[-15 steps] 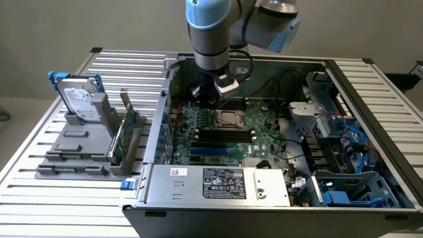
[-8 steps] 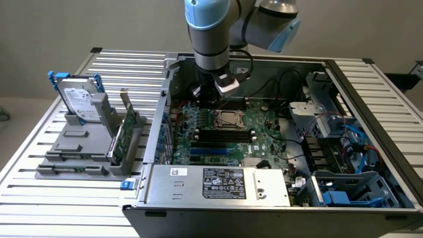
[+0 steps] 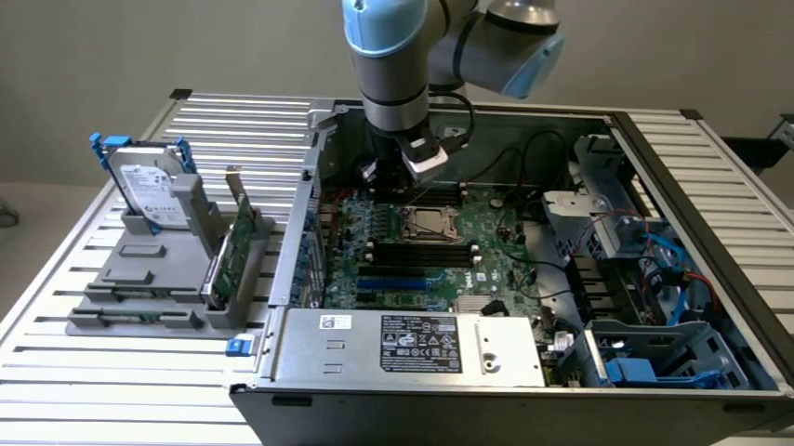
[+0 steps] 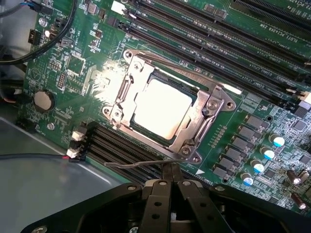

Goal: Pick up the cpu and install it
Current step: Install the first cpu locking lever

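Just beside the socket (image 4: 214,104), claw (image 4: 170,170) pressed together, empty, cpu (image 4: 163,108) seated inside.

Room, as you see it from the exterior view:
- Wall (image 3: 186,46): plain grey-beige and unmarked, running across the back behind your bench.
- Floor (image 3: 32,251): pale and smooth, at the exterior view's left.
- Table (image 3: 125,390): slatted aluminium profile, silver ribs running side to side, with a black corner cap (image 3: 181,94) at the far end.
- Light: soft and even, with a mild sheen on the slats.
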Controlling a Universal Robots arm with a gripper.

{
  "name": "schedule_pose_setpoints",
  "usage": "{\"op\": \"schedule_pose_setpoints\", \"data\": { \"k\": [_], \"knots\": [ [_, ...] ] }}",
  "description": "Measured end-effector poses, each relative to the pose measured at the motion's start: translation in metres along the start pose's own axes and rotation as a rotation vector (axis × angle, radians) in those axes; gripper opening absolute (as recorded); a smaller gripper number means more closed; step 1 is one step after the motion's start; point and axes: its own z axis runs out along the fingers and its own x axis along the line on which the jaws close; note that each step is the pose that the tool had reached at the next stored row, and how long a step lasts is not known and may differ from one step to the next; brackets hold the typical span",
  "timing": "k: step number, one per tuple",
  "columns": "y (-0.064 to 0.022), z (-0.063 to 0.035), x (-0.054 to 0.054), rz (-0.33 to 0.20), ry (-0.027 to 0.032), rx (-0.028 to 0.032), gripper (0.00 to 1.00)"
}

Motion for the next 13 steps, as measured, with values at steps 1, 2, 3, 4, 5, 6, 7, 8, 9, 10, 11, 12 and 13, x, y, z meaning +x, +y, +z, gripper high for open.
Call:
{"op": "schedule_pose_setpoints", "data": {
  "k": [1, 2, 3, 4, 5, 6, 7, 8, 9, 10, 11, 12, 13],
  "knots": [
    [0.0, 0.0001, 0.0, 0.0, 0.0011, -0.0004, 0.11],
    [0.0, 0.0002, -0.0001, 0.0, 0.0021, -0.0009, 0.11],
    [0.0, 0.0005, -0.0002, -0.001, 0.0043, -0.0017, 0.11],
    [0.0001, 0.0008, -0.0002, -0.001, 0.0059, -0.0026, 0.11],
    [0.0002, 0.0011, -0.0003, -0.002, 0.0077, -0.0036, 0.11],
    [0.0002, 0.0018, -0.0005, -0.002, 0.0101, -0.0046, 0.11],
    [0.0004, 0.0025, -0.0006, -0.003, 0.0124, -0.0056, 0.11],
    [0.0005, 0.0033, -0.0008, -0.004, 0.0148, -0.0066, 0.11],
    [0.0006, 0.0041, -0.001, -0.004, 0.017, -0.0076, 0.11],
    [0.0007, 0.0049, -0.0012, -0.005, 0.0193, -0.0087, 0.11],
    [0.0008, 0.0055, -0.0013, -0.005, 0.0214, -0.0096, 0.11],
    [0.0009, 0.0059, -0.0015, -0.006, 0.0232, -0.0105, 0.11],
    [0.0009, 0.006, -0.0014, -0.006, 0.0235, -0.0107, 0.11]
  ]
}}
